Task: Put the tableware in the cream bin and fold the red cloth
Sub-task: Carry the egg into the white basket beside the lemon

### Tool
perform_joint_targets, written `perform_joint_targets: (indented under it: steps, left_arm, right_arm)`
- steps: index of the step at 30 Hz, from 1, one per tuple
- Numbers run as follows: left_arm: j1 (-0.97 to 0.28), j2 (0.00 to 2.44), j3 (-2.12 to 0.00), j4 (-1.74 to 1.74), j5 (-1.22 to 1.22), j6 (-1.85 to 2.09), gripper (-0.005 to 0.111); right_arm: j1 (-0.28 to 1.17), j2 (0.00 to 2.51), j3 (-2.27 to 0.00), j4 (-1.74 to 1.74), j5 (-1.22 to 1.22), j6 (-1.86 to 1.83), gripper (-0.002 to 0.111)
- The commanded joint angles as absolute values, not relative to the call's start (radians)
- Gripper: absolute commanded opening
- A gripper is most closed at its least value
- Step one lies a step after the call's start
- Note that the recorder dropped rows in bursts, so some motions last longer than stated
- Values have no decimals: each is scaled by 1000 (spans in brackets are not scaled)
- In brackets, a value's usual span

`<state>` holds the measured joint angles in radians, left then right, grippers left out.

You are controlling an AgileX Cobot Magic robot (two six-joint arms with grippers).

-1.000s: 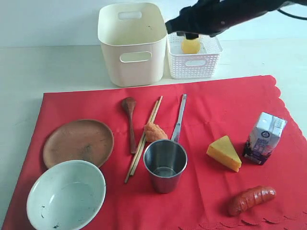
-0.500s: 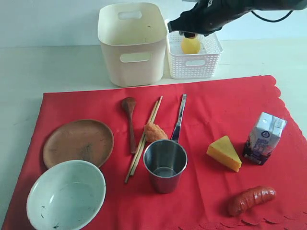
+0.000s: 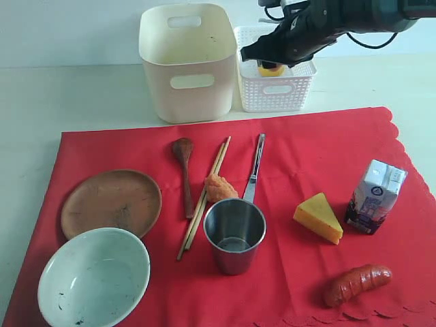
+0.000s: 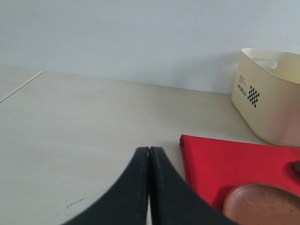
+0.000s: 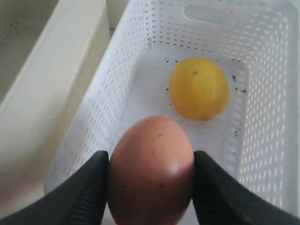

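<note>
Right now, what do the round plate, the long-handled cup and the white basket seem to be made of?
The plate looks wooden: matte brown, with darker grain-like patches. The cup looks like steel: shiny grey, with reflections inside. The basket seems to be plastic: smooth white walls with moulded lattice holes.

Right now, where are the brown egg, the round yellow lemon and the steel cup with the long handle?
brown egg [image 5: 151,171], right wrist view, middle of its shell.
round yellow lemon [image 5: 199,88], right wrist view, middle of its peel.
steel cup with long handle [image 3: 234,237], exterior view, inside of its bowl.
</note>
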<state>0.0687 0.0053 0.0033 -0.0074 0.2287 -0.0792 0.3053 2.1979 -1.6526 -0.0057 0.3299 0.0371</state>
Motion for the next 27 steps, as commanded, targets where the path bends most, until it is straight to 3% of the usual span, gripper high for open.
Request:
perform_joint_targets:
  steps: [1, 7, 16, 27]
  left_arm:
    - [69, 0, 0, -13, 217, -79, 2]
    - [69, 0, 0, -13, 217, -79, 2]
    - [69, 0, 0, -13, 217, -79, 2]
    - [69, 0, 0, -13, 217, -79, 2]
  right_arm:
    - [303, 2197, -1662, -22, 318, 39, 18]
    - [303, 2197, -1662, -26, 318, 39, 44]
    - [303, 2197, -1662, -26, 323, 55, 73]
    - [303, 2115, -1662, -66, 437, 53, 76]
